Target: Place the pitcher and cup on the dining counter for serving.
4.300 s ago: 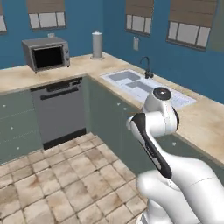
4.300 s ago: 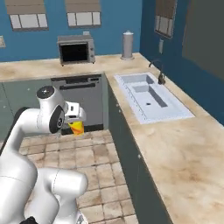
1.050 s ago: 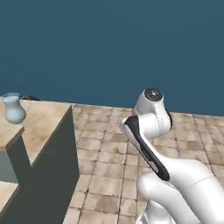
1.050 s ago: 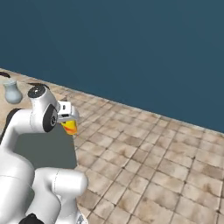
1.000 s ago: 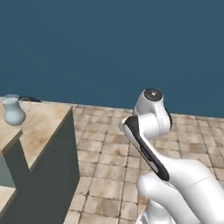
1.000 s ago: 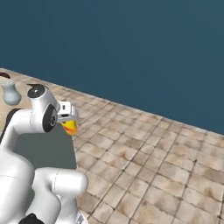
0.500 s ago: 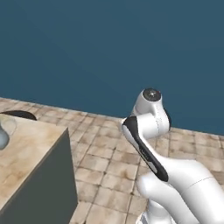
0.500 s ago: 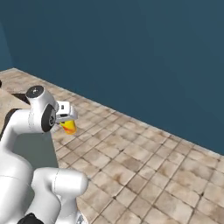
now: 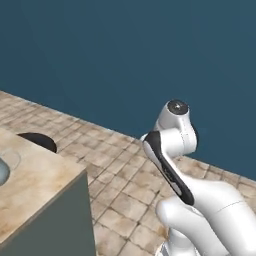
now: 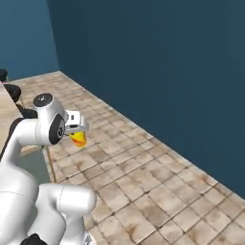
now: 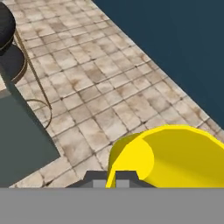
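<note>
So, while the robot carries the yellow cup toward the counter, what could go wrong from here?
1. The end effector holds the cup only at its rim, and the cup hangs tilted; it may slip while the base is driving.
2. The pitcher stands at the edge of the left base view on the dining counter; setting the cup down close to it could knock it.
3. A stool beside the counter could catch the base.
</note>
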Robot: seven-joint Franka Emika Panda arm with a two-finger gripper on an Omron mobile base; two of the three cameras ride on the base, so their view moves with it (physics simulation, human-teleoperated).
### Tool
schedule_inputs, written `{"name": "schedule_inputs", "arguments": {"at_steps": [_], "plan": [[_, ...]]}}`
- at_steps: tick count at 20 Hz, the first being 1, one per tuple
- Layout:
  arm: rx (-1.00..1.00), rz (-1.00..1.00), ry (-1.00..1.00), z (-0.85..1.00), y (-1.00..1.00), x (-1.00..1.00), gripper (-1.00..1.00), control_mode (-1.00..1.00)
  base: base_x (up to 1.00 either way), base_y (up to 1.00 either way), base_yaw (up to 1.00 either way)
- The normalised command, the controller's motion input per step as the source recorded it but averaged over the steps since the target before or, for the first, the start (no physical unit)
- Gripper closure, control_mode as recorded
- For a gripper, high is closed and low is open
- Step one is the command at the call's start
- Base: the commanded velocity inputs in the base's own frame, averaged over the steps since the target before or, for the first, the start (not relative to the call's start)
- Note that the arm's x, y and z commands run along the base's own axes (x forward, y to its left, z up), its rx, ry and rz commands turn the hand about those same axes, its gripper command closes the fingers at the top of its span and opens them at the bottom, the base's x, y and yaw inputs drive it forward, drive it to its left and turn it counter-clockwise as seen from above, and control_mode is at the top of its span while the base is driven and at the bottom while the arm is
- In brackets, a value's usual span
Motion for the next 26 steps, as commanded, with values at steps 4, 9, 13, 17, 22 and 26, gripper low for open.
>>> {"name": "schedule_inputs", "arguments": {"at_steps": [4,9,13,17,22,26], "plan": [[0.00,0.00,0.00,0.00,0.00,0.00,1.00,1.00,1.00,-0.20,0.61],[0.00,0.00,0.00,0.00,0.00,0.00,1.00,1.00,1.00,-0.19,0.68],[0.00,0.00,0.00,0.00,0.00,0.00,1.00,1.00,1.00,-0.23,0.70],[0.00,0.00,0.00,0.00,0.00,0.00,1.00,1.00,1.00,-0.26,0.70],[0.00,0.00,0.00,0.00,0.00,0.00,1.00,1.00,0.99,-0.62,0.64],[0.00,0.00,0.00,0.00,0.00,0.00,1.00,1.00,0.80,-0.92,0.52]]}}
